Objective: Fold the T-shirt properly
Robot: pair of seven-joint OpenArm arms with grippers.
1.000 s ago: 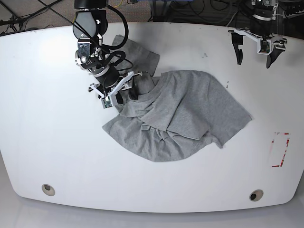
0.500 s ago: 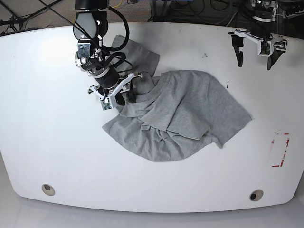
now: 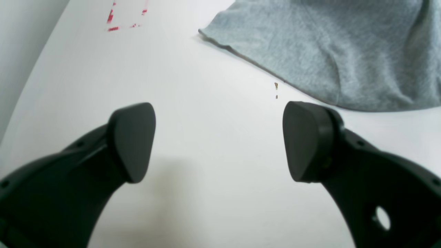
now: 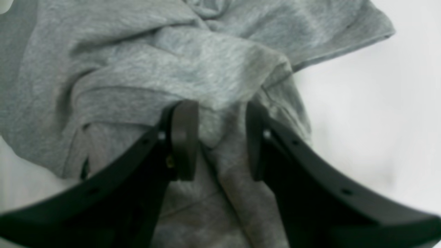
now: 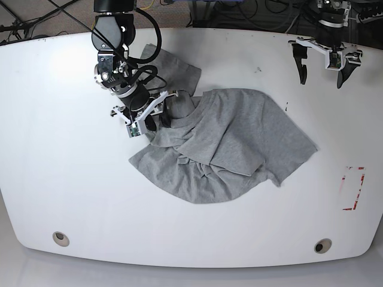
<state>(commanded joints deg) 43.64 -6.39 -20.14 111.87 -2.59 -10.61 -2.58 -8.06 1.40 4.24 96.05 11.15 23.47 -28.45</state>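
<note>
Since a moment ago the right claw (image 4: 218, 141) is narrowing its fingers around a raised fold of the shirt (image 5: 230, 143), while the left claw (image 3: 218, 141) is hanging wide open and empty, well off beyond the shirt's far edge.

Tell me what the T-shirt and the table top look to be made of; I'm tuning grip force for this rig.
The T-shirt looks like soft heather-grey knit, probably cotton jersey: flecked matte weave, limp folds, stitched hem. The table looks like a smooth, hard white top, perhaps laminate or painted board, with a faint sheen. The right gripper is still open over the shirt; its fingers look like matte black plastic.
</note>
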